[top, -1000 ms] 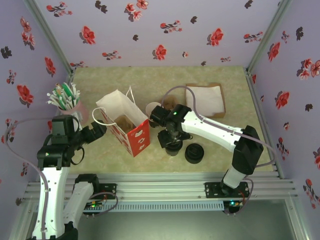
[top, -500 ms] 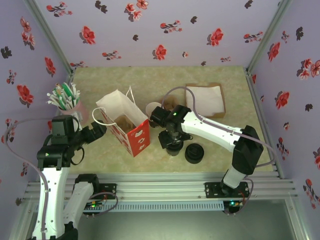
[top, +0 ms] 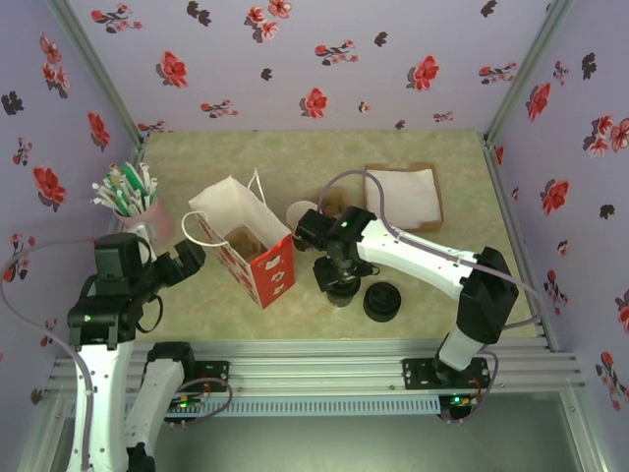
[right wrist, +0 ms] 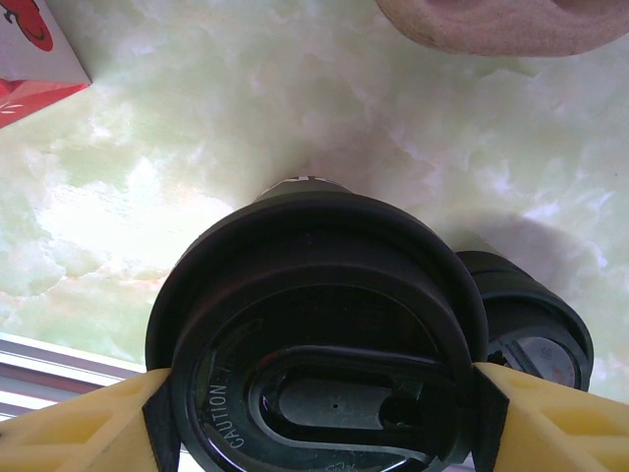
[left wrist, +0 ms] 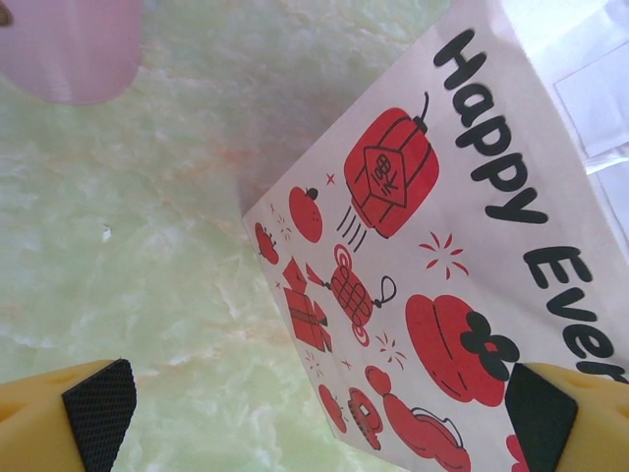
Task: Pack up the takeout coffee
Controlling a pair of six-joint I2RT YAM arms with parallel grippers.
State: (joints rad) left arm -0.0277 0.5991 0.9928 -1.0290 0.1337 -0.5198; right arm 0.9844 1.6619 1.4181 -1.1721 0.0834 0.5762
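Pale green marbled tabletop (top: 432, 197) under flowered walls (top: 295, 69); the takeout coffee (right wrist: 314, 334), glossy round black lid up, stands between the paper bag (left wrist: 442, 295) and stacked lids (right wrist: 536, 329), the right gripper (right wrist: 319, 393) clamped on its lid rim, narrower than before; the left gripper (left wrist: 319, 408) gapes wide, empty, drawn back slightly

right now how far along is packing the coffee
Done: the coffee is lidded and the bag stands open. In hand: the right gripper brackets its top, grip not clear yet. To do: lift the coffee off the table into the bag. The left gripper is open beside the bag.
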